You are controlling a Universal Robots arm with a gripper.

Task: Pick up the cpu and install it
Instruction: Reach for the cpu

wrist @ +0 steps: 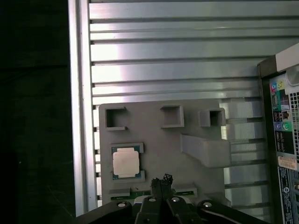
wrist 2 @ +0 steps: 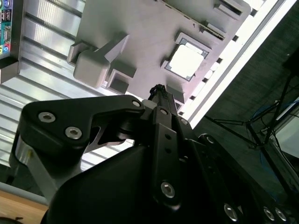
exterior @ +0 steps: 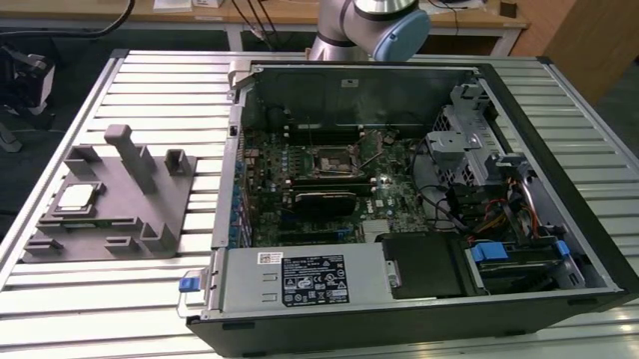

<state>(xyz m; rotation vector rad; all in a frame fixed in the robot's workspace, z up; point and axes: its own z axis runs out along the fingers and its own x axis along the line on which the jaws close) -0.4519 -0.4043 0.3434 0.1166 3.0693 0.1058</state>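
Observation:
The cpu [exterior: 77,197], a small square chip with a pale metal top, lies in a recess of the grey fixture [exterior: 110,224] on the exterior view's left. Both wrist views show it from above: cpu [wrist: 126,163], cpu [wrist 2: 186,61]. My gripper [wrist: 161,179] hangs over the fixture [wrist: 159,135], off to one side of the chip and apart from it. Its fingertips [wrist 2: 158,89] meet at a point with nothing between them. The empty socket [exterior: 330,158] sits in the middle of the motherboard inside the open computer case [exterior: 559,224].
The fixture has upright posts [exterior: 130,153] and a slanted block [wrist: 205,149] near the chip. The case's back panel [wrist: 285,140] stands beside the fixture. A black block [exterior: 325,200] lies below the socket. Cables and a drive cage [exterior: 479,149] fill the case's right side.

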